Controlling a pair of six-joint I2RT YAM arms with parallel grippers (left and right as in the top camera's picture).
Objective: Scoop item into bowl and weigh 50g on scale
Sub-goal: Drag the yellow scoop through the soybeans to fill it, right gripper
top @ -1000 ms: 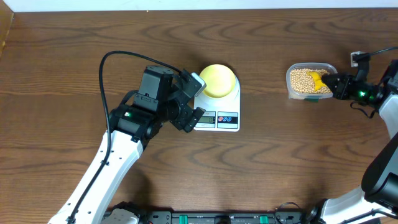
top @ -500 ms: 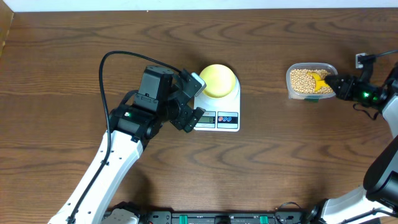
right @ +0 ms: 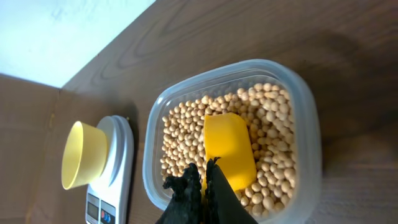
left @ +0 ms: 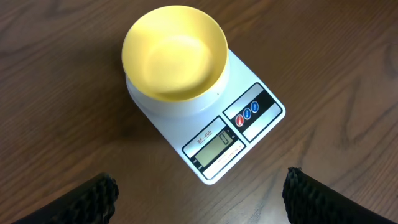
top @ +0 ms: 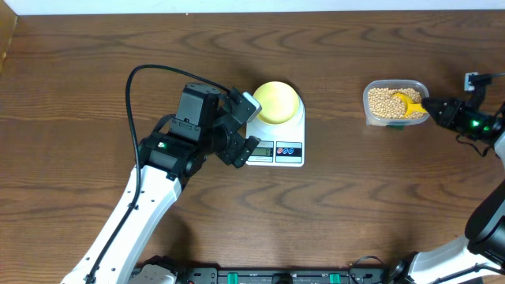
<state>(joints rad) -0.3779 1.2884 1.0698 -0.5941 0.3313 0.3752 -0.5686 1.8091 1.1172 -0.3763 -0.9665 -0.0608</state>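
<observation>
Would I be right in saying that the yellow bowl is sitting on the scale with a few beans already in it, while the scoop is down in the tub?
Not quite: the yellow bowl on the scale is empty, as the left wrist view shows. The beans are all in the tub, where the scoop indeed sits.

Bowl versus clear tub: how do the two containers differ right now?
The bowl is round, opaque pale yellow and empty; the tub is a clear rounded rectangle full of beans. The bowl sits on the scale, the tub directly on the table. Only the tub holds the yellow scoop, gripped by the right gripper. Both are open-topped.
</observation>
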